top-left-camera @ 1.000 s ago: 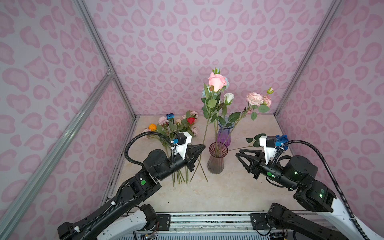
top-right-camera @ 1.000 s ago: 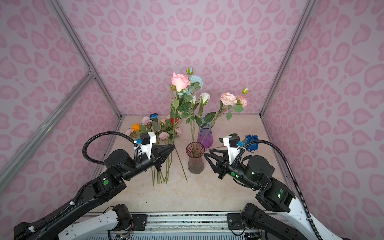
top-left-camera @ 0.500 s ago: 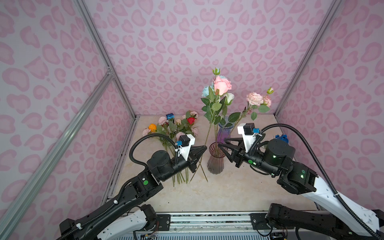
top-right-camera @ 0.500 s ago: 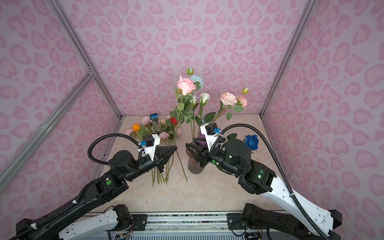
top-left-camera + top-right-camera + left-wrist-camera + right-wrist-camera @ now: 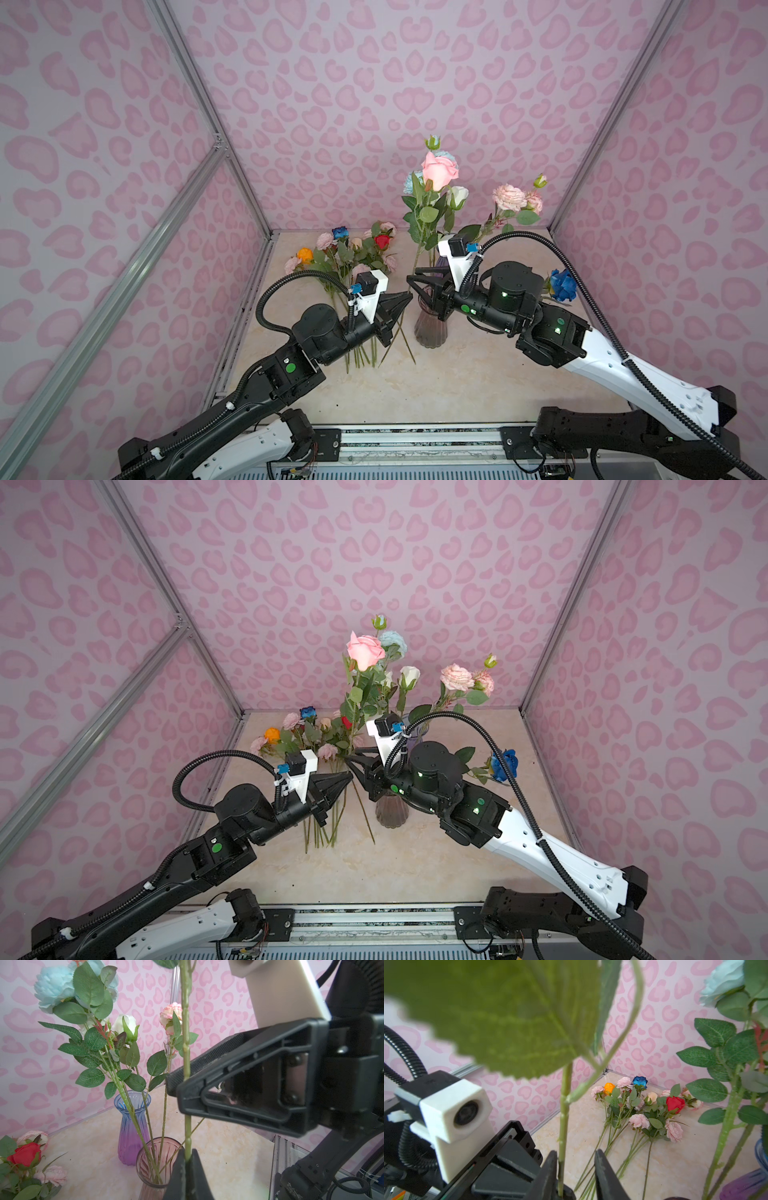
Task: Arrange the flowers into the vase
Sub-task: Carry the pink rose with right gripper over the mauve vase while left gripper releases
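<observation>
Left gripper point(image 5: 401, 300): jaws clamped on the stem of the pink rose point(image 5: 438, 170), which is held upright just beside the pink vase point(image 5: 430, 332)
Right gripper point(image 5: 576, 1159): jaws parted around the same stem, not yet closed
Pink vase: several stems already seated
Bunch point(image 5: 353, 253): many flowers left lying on the counter point(image 5: 436, 382)
Dark blue rose point(image 5: 563, 286): left lying apart, behind the right arm
Progress: judged under halfway

Loose flowers point(image 5: 347, 259) lie on the table point(image 5: 457, 386) left of the front vase point(image 5: 430, 332), another vase point(image 5: 131, 1126) behind it.
</observation>
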